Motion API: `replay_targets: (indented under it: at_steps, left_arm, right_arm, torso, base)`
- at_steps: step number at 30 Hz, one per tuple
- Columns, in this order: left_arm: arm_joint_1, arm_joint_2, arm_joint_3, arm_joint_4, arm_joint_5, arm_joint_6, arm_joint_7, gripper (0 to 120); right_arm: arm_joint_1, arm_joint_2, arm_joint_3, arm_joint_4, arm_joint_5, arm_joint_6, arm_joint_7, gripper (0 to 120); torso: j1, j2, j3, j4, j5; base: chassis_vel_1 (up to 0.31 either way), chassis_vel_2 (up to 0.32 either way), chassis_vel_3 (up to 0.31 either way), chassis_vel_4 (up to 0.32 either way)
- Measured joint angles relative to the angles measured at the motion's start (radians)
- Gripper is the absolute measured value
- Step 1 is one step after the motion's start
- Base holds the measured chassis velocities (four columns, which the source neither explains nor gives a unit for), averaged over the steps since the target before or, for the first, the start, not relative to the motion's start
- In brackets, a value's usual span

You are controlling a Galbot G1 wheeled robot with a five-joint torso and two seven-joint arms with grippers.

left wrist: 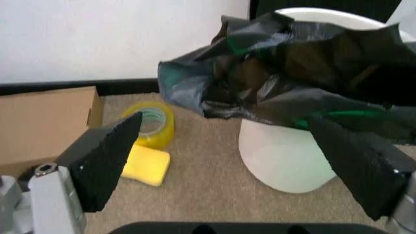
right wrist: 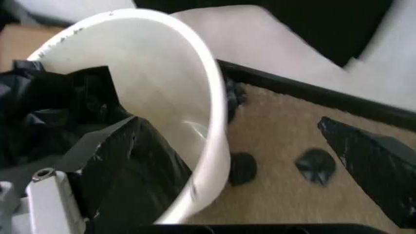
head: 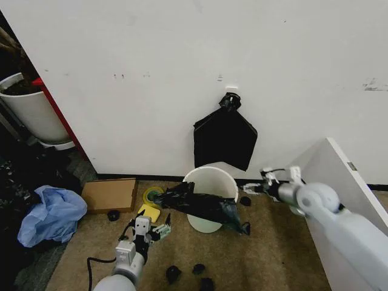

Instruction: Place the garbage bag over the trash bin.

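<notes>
The small round cream-white plastic trash bin (head: 209, 200) stands on the tan carpet (head: 273, 254) near the white wall (head: 182, 60). The thin, glossy, crinkly black plastic garbage bag (head: 203, 206) lies crumpled across the bin's front rim, one end trailing toward the robot's left, the other hanging down on the right side of the bin.

The left gripper (head: 153, 230) hovers well above the carpet, just beside the bag's left end, apart from it, with its fingers spread wide. In the left wrist view the bag (left wrist: 293, 68) sits ahead of the black pads (left wrist: 104, 161), not between them.

The right gripper (head: 267, 180) is beside the bin's right rim, fingers spread; it appears clear of the bag, though the head view is small here. The right wrist view shows the bin rim (right wrist: 208, 112) between its pads (right wrist: 377, 165).

A yellow sponge (head: 148, 213), a yellow tape roll (head: 151, 195) and a brown cardboard box (head: 109, 195) lie to the bin's left.
</notes>
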Motion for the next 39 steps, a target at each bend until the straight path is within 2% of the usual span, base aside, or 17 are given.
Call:
replay_targets:
  at_steps: [6,12,14,15,19,20,23,27,29,32,33,35,39]
  left_arm:
    - [0.027,-0.006,0.003,-0.011,0.014,-0.001,0.005,100]
    - [0.031,-0.014,-0.002,0.006,0.017,-0.011,0.007,100]
    - [0.035,-0.019,-0.002,0.012,0.019,-0.014,0.008,100]
    - [0.035,-0.019,-0.002,0.012,0.019,-0.014,0.008,100]
    - [0.026,-0.020,0.000,0.018,0.019,-0.014,0.011,100]
    - [0.026,-0.020,0.000,0.018,0.019,-0.014,0.011,100]
    - [0.011,-0.018,0.004,0.017,0.016,-0.012,0.010,100]
    - [-0.008,-0.020,0.006,0.011,0.013,-0.004,0.010,100]
    - [-0.010,-0.018,0.006,0.011,0.012,-0.004,0.010,100]
    - [-0.016,-0.002,0.003,0.002,0.010,0.000,0.011,100]
    - [-0.016,0.002,0.003,-0.003,0.010,0.003,0.011,100]
    - [-0.016,0.002,0.003,-0.004,0.009,0.004,0.011,100]
    - [-0.017,0.001,0.006,-0.005,0.009,0.006,0.011,100]
  right_arm:
    - [0.119,0.083,-0.139,-0.159,-0.075,0.009,-0.074,100]
    - [0.146,0.121,-0.180,-0.250,-0.163,0.051,-0.119,99]
    - [0.145,0.127,-0.176,-0.270,-0.170,0.071,-0.137,90]
    - [0.145,0.127,-0.176,-0.270,-0.170,0.071,-0.137,90]
    - [0.134,0.123,-0.152,-0.264,-0.168,0.073,-0.150,72]
    - [0.134,0.123,-0.152,-0.264,-0.168,0.073,-0.150,72]
    - [0.127,0.118,-0.145,-0.253,-0.166,0.065,-0.155,61]
    - [0.117,0.120,-0.149,-0.256,-0.186,0.065,-0.158,42]
    - [0.116,0.120,-0.150,-0.258,-0.188,0.065,-0.158,39]
    - [0.111,0.121,-0.140,-0.261,-0.190,0.067,-0.161,28]
    - [0.107,0.123,-0.128,-0.260,-0.187,0.067,-0.162,21]
    - [0.106,0.123,-0.124,-0.259,-0.185,0.067,-0.162,18]
    - [0.091,0.116,-0.115,-0.236,-0.166,0.064,-0.156,4]
  torso:
    - [0.000,0.000,0.000,-0.0001,0.0004]
    - [0.000,0.000,0.000,-0.0002,0.0001]
    - [0.000,0.000,0.000,-0.0002,0.0003]
    - [0.000,0.000,0.000,-0.0002,0.0003]
    - [0.000,0.000,0.000,-0.0003,0.0002]
    - [0.000,0.000,0.000,-0.0003,0.0002]
    - [0.000,0.000,0.000,-0.0004,0.0002]
    - [0.000,0.000,0.000,-0.0003,0.0002]
    - [0.000,0.000,0.000,-0.0003,0.0003]
    - [0.000,0.000,0.000,-0.0003,0.0003]
    - [0.000,0.000,0.000,-0.0002,0.0004]
    - [0.000,0.000,0.000,-0.0002,0.0003]
    - [0.000,0.000,0.000,-0.0001,0.0002]
  base:
    - [0.000,0.000,0.000,0.000]
    - [0.000,0.000,0.000,0.000]
    - [0.000,0.000,0.000,0.000]
    - [0.000,0.000,0.000,0.000]
    - [0.000,0.000,0.000,0.000]
    - [0.000,0.000,0.000,0.000]
    - [0.000,0.000,0.000,0.000]
    - [0.000,0.000,0.000,0.000]
    - [0.000,0.000,0.000,0.000]
    - [0.000,0.000,0.000,0.000]
    - [0.000,0.000,0.000,0.000]
    - [0.000,0.000,0.000,0.000]
    - [0.000,0.000,0.000,0.000]
